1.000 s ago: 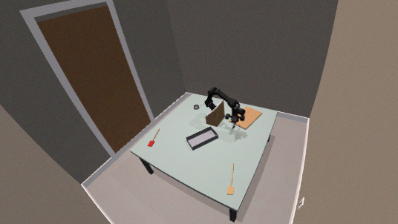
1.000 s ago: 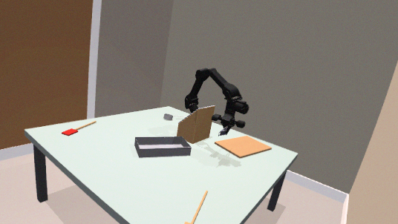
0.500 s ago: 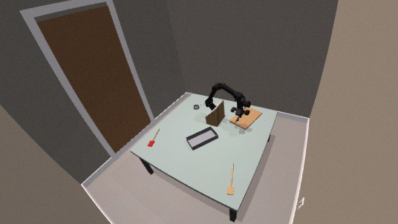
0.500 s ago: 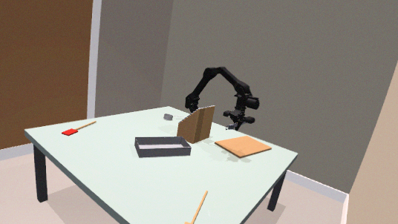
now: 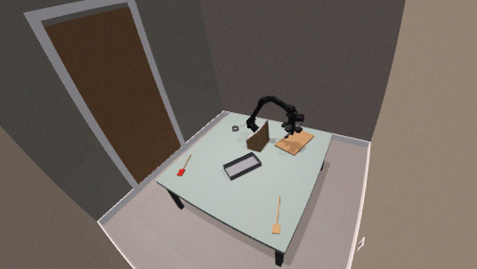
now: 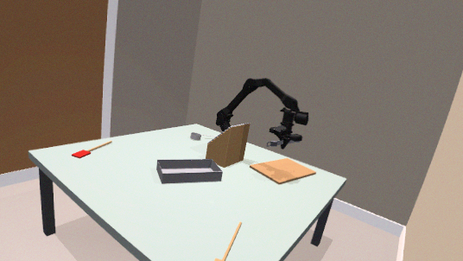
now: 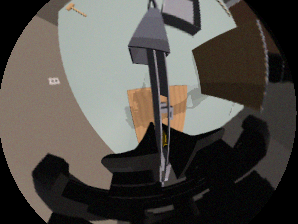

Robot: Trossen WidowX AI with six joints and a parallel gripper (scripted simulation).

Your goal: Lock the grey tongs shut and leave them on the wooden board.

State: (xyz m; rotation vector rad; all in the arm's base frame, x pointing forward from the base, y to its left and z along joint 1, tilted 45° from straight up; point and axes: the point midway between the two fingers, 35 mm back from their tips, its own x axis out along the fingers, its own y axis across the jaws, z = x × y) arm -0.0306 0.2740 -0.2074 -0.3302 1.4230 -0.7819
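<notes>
My gripper (image 5: 292,133) (image 6: 283,145) (image 7: 154,124) is shut on the grey tongs (image 6: 273,143) (image 7: 148,31) and holds them in the air above the wooden board (image 5: 306,136) (image 6: 299,167) (image 7: 137,98). In the wrist view the two tong arms run close together between the black fingers, with a broad grey end towards the top. In the exterior view the tongs lie roughly level. Whether the lock has caught does not show. The roasting tin (image 5: 246,172) (image 6: 190,177) is empty, on the table.
A brown upright panel (image 5: 258,142) (image 6: 227,148) (image 7: 227,65) stands between the arm's base and the board. A red-headed spatula (image 5: 181,172) (image 6: 81,154) lies at the left, a wooden one (image 5: 276,229) at the near end. A small grey ring-shaped object (image 5: 235,128) (image 6: 195,136) lies near the arm's base.
</notes>
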